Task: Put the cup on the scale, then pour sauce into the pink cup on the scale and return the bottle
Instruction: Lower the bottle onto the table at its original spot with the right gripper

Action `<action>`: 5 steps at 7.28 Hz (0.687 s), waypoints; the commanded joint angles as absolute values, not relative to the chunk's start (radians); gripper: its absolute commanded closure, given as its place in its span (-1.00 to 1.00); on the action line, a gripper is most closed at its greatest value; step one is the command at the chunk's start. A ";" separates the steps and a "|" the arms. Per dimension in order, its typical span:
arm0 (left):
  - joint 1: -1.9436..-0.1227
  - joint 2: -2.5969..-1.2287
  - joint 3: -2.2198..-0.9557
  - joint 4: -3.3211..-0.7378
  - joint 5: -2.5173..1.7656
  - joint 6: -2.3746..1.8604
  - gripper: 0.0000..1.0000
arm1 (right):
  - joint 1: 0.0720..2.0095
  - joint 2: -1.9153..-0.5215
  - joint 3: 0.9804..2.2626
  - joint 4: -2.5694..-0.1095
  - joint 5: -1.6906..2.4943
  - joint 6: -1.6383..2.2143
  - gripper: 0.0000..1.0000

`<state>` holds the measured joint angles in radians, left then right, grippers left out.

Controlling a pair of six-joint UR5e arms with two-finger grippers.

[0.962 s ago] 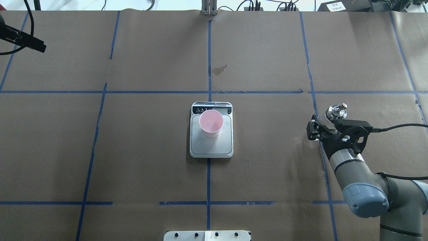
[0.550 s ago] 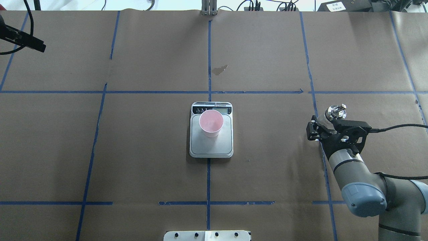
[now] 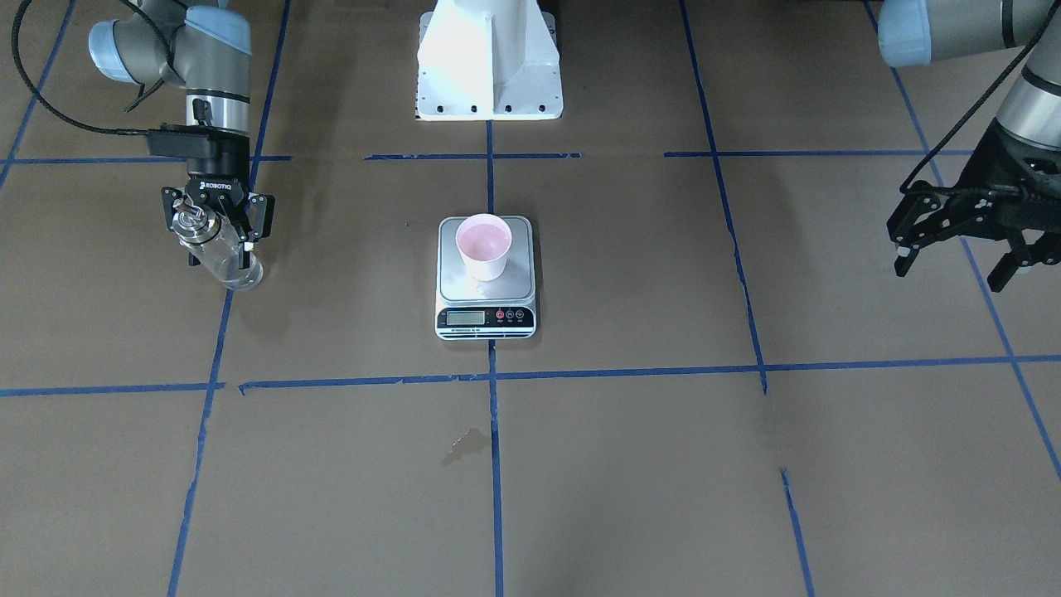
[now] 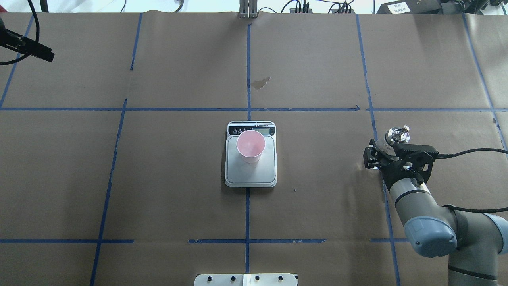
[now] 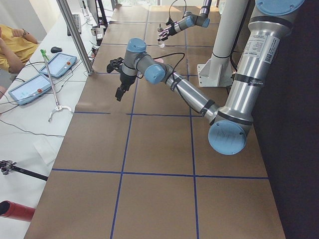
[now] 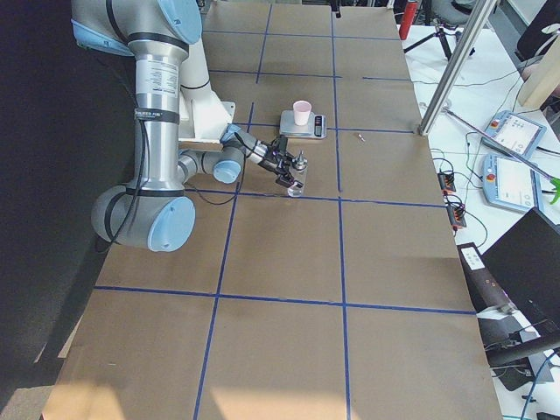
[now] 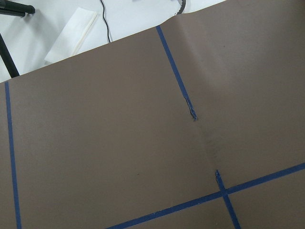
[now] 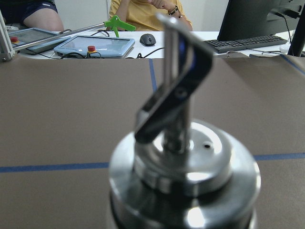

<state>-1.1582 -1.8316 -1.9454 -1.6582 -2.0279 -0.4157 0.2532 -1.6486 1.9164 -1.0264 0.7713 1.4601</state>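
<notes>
The pink cup (image 4: 250, 145) stands upright on the scale (image 4: 251, 176) at the table's middle; it also shows in the front view (image 3: 484, 245) on the scale's silver plate (image 3: 454, 286). My right gripper (image 4: 385, 150) is shut on the clear glass bottle (image 4: 397, 134) at the right side of the table, held upright, low over the paper, well apart from the scale. The front view shows the gripper (image 3: 220, 255) around the bottle (image 3: 193, 224). The right wrist view is filled by the bottle's metal collar and spout (image 8: 183, 167). My left gripper (image 3: 961, 249) is open and empty, far left.
Brown paper with blue tape lines covers the table. A small dark stain (image 4: 260, 83) lies beyond the scale. The robot's white base (image 3: 489, 58) stands at the near edge. Tablets and seated people (image 8: 143, 9) are past the far edge.
My right gripper with the bottle has shifted slightly toward the robot's side and seems a little lower. The cup, scale and left arm have not moved.
</notes>
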 commanded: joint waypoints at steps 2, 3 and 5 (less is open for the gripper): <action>-1.160 -1.832 -1.948 -1.658 -2.028 -0.416 -0.97 | 0.253 -1.648 1.914 -1.023 0.779 1.471 0.09; -1.160 -1.832 -1.950 -1.658 -2.028 -0.416 -0.97 | 0.253 -1.647 1.914 -1.023 0.776 1.473 -0.99; -1.160 -1.832 -1.950 -1.658 -2.026 -0.416 -0.97 | 0.253 -1.647 1.916 -1.023 0.779 1.470 -1.00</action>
<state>-1.1596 -1.8316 -1.9499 -1.6582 -2.0276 -0.4157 0.2531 -1.6476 1.9151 -1.0232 0.7779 1.4707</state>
